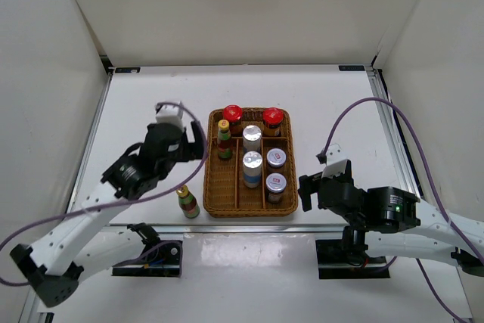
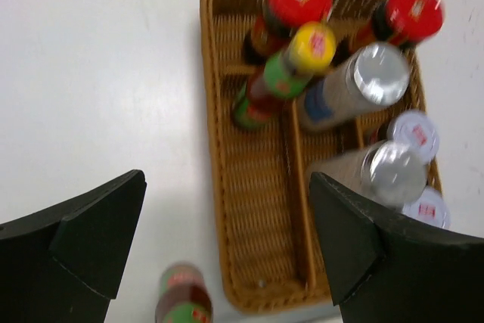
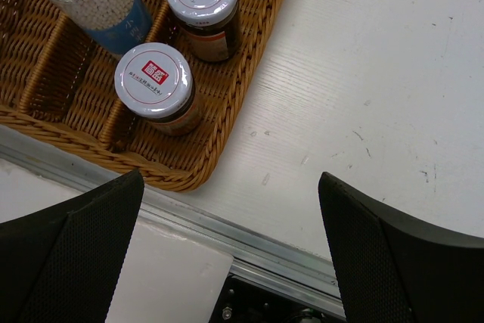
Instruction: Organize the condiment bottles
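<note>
We note left claw (image 2: 227, 191) spread wide, empty, over left edge of brown wicker divided tray (image 1: 224, 183). Right claw (image 3: 229, 187) likewise released, empty, just right of tray's near right corner. Slim dark yellow-capped bottle (image 1: 187, 202) stands on white counter (image 1: 144, 111) just left of tray. We count seven other condiment bottles (image 1: 252, 164) upright inside tray.

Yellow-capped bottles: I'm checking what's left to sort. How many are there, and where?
2. One yellow-capped bottle stands in the wicker tray's left compartment; the other bottle stands on the table beside the tray's near-left corner. None seems hidden.
</note>
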`<state>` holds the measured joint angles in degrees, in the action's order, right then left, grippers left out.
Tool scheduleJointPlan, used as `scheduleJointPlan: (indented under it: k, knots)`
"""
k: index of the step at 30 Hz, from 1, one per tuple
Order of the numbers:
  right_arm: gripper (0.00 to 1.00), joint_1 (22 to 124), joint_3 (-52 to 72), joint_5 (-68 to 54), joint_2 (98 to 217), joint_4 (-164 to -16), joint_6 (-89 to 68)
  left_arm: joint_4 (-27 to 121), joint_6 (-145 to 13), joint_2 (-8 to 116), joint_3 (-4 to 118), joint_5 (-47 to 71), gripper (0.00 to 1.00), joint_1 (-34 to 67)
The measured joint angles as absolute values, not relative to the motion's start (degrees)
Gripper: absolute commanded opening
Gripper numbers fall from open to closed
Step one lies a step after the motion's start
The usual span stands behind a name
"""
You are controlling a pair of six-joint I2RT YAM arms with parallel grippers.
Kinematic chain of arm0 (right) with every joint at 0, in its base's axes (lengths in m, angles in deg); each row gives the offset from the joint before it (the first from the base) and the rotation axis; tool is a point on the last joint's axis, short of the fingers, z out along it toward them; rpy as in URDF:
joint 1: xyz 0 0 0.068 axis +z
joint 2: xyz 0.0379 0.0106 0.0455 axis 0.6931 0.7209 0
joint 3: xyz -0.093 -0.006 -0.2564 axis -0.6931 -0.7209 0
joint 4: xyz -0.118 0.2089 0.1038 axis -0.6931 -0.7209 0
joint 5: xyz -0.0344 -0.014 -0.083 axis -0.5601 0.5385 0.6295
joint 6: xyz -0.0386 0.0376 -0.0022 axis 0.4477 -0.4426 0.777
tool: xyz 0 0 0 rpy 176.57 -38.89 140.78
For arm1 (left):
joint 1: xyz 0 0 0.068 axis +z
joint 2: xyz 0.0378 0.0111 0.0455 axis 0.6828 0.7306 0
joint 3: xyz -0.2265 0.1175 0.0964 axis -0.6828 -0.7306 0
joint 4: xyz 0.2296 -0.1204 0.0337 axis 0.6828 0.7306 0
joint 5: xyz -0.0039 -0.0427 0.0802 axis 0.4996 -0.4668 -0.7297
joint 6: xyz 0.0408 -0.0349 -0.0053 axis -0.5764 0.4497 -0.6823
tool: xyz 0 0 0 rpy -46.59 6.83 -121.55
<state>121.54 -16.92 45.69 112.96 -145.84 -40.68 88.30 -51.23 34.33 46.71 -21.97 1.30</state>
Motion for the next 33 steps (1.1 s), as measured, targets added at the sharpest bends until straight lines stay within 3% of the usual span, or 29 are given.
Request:
scheduleJointPlan:
  k: [9,17,19,20,23,24,26,30,32,33]
  knots:
    - [0.99,121.54,-16.92,45.41,112.96,-145.84,-40.70,97.37,-34.88,19.38,27.35,-21.16,1.00,-3.94]
    - [0.99,121.59,-16.92,45.32,112.96,-145.82,-40.68,100.76,-27.60,15.25,22.80,-20.18,1.00,-5.76]
    - [0.99,121.59,-16.92,45.32,112.98,-145.82,-40.64,100.97,-27.03,15.55,22.63,-20.18,0.96,-5.91]
    - [0.99,121.59,-16.92,45.30,112.98,-145.82,-40.64,101.13,-26.77,15.84,22.63,-20.20,0.93,-5.93]
    - [0.99,121.59,-16.92,45.30,112.98,-145.84,-40.61,101.08,-26.01,16.78,22.63,-20.37,0.66,-5.93]
    - [0.99,121.59,-16.92,45.30,112.98,-145.82,-40.61,101.06,-26.05,17.13,22.63,-20.55,0.54,-5.93]
    - [0.99,121.59,-16.92,45.30,112.98,-145.82,-40.59,100.82,-27.08,17.72,23.04,-22.30,0.48,-6.06]
    - [0.99,121.59,-16.92,45.30,112.98,-145.82,-40.57,102.22,-27.05,19.99,24.81,-23.39,0.21,-6.22]
    - [0.99,121.59,-16.92,45.30,112.98,-145.82,-40.57,104.95,-28.08,22.52,27.35,-24.31,0.11,-6.19]
    - [0.99,121.59,-16.92,45.30,112.98,-145.82,-40.57,106.46,-28.76,23.79,29.07,-24.90,0.11,-6.19]
